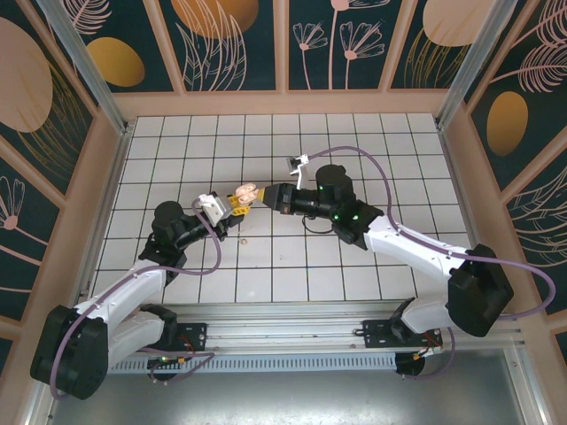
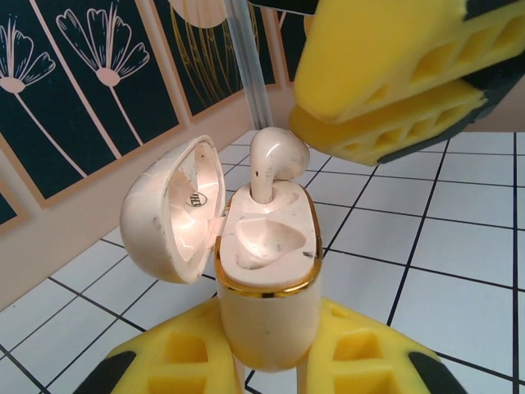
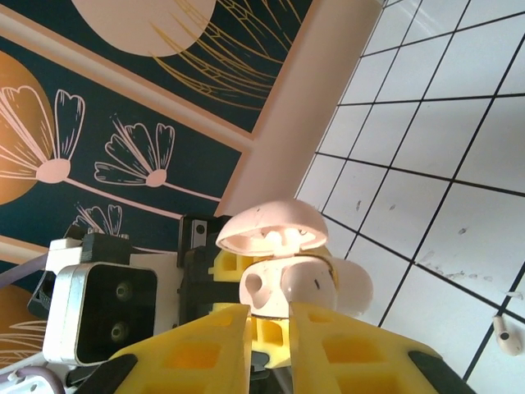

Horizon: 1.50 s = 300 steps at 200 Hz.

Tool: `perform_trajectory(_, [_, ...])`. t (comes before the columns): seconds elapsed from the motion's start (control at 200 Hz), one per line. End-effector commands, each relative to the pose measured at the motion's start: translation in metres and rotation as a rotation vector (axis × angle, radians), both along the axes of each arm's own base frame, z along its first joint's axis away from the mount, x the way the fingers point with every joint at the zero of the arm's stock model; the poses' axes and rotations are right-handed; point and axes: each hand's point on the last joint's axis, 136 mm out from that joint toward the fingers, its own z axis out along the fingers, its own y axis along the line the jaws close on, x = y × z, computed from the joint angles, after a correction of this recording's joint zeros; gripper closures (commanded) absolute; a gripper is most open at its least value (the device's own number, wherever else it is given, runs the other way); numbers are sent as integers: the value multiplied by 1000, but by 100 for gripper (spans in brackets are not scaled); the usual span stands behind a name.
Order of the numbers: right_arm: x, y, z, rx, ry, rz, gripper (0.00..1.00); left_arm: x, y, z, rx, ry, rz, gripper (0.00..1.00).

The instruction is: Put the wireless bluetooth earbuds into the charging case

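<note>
A cream charging case (image 2: 267,308) with a gold rim stands upright, my left gripper (image 2: 267,369) shut on its lower body. Its lid (image 2: 168,213) hangs open to the left. One cream earbud (image 2: 275,156) stands stem-down in the far socket; the near socket (image 2: 267,238) is empty. My right gripper (image 2: 308,115) hovers right beside the bud's head with its jaws slightly open and nothing between them. From the right wrist, the open case (image 3: 287,271) and bud (image 3: 267,287) sit just past my right gripper (image 3: 271,316). From above, case (image 1: 248,191) and both grippers (image 1: 232,205) (image 1: 268,197) meet mid-table.
A loose earbud (image 3: 509,336) lies on the white tiled floor at the lower right of the right wrist view, also a small speck (image 1: 245,239) in the top view. Patterned walls (image 1: 283,44) fence the table.
</note>
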Motion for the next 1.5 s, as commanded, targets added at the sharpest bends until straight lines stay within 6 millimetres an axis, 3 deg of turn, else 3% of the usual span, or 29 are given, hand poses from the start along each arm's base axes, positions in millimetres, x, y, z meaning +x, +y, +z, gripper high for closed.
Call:
perform_trajectory(0.0, [-11,3,10,33,-14,25,81,1,-1,23,-38,-59,-2,96])
perform_trajectory(0.32, [-10,6,15,42,-29,30,83,0,-1,22,-36,-58,-2,96])
perform_trajectory(0.726, [-6,-17,21,-3,-79,-48,70,-1,-3,19,-32,-47,-16,96])
perform_trajectory(0.996, [9,-46,43,-67,-309,-201,69,0,-4,20,-32,-43,-27,96])
perform_trajectory(1.371, [-2,-55,38,-172,-703,-134,68,-3,-4,24,-41,-50,-34,96])
perform_trajectory(1.496, [-15,-54,30,-207,-864,-55,67,-4,-4,24,-45,-51,-36,96])
